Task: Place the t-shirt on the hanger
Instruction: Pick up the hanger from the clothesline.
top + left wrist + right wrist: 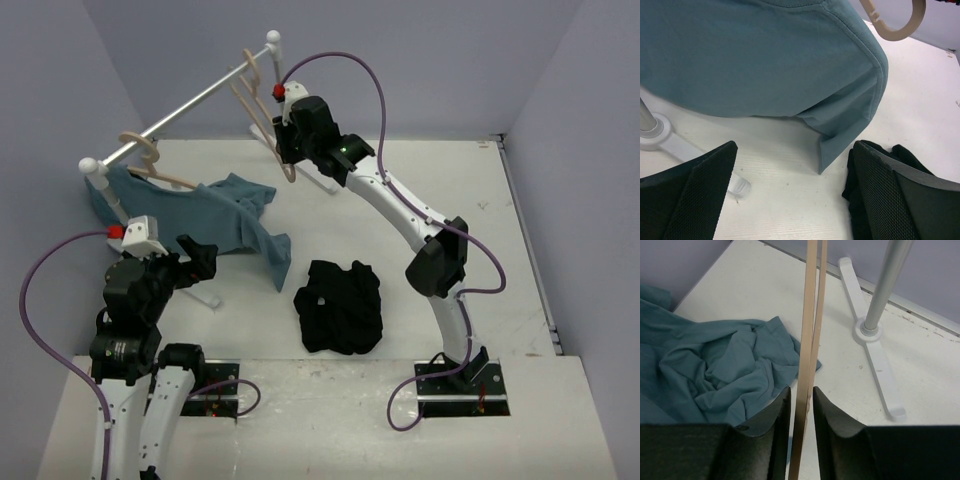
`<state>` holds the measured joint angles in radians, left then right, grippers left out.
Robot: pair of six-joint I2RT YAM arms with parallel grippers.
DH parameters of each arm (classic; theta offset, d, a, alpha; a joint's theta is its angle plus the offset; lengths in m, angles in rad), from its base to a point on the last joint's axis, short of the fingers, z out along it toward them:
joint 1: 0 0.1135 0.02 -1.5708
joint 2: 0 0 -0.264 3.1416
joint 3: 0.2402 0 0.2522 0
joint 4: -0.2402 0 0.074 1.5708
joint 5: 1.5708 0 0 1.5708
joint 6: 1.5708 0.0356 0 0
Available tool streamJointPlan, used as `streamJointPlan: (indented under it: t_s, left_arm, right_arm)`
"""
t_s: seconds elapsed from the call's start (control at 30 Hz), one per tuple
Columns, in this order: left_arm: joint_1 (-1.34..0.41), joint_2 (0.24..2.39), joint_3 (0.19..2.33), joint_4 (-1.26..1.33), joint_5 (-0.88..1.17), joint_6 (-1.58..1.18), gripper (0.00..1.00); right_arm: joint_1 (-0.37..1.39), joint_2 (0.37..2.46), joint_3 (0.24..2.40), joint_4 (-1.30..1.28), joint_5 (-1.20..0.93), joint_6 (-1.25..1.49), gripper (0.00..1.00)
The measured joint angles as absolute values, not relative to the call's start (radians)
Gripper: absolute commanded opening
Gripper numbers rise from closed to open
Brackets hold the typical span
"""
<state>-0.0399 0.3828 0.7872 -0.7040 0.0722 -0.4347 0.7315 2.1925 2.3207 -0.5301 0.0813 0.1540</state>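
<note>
Limp, crumpled black cotton t-shirt (340,307), by the near edge of the white table (520,250), wants pinching at the collar; right gripper (801,392) brackets the stiff pale beige wooden hanger (808,315), grip uncertain; left gripper (795,150) gapes.

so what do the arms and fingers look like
The left arm and right arm have white links with black joints and a purple cable looping to each wrist, by a red marking. The fingers are black wedges with mesh-textured pads.
</note>
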Motion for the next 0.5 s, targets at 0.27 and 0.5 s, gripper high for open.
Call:
streamJointPlan:
  t_s: [0.27,0.5]
  left_arm:
    - [-0.040,0.383,0.787,-0.704,0.072,-0.435,1.00]
    - [-0.039,0.381,0.798,-0.719,0.124,-0.422,1.00]
  right_arm:
    - [0.731,2.193,2.320,-0.530,0.083,0.145,0.00]
    - [0.734,2.177,2.275,-0.489,0.095,0.145,0.00]
